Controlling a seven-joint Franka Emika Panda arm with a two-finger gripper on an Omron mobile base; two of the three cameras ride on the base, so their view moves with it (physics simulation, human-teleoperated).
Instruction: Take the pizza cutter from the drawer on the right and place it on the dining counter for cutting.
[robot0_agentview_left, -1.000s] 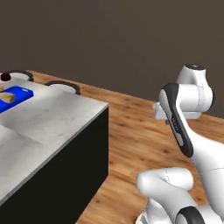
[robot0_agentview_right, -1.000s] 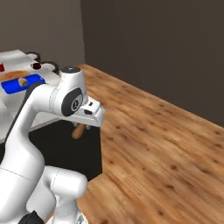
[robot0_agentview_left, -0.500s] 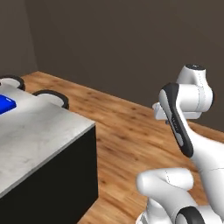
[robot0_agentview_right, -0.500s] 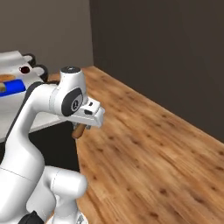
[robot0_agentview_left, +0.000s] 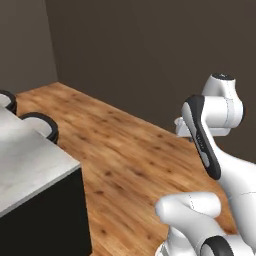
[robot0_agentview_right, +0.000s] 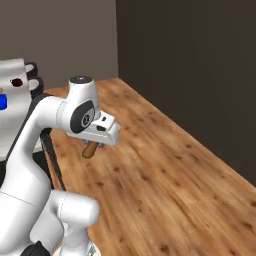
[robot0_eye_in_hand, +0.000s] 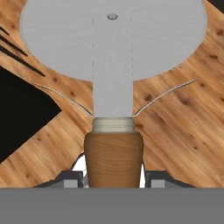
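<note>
Gripper (robot0_eye_in_hand: 113, 177) is clamping the pizza cutter (robot0_eye_in_hand: 113, 65) by its brown wooden handle, silver wheel pointing away from the hand, carried in the air above the wood floor (robot0_agentview_right: 170, 170). Marble counter (robot0_agentview_left: 25, 160) with dark stools (robot0_agentview_left: 42, 125) is lying to the left.

Pizza cutter (robot0_eye_in_hand: 113, 65): round silver-grey wheel at top of hand view, brown wood handle at bottom centre, held up over wood floor.

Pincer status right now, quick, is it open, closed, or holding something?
Pincer: closed on the pizza cutter, gripping its brown wooden handle.
</note>
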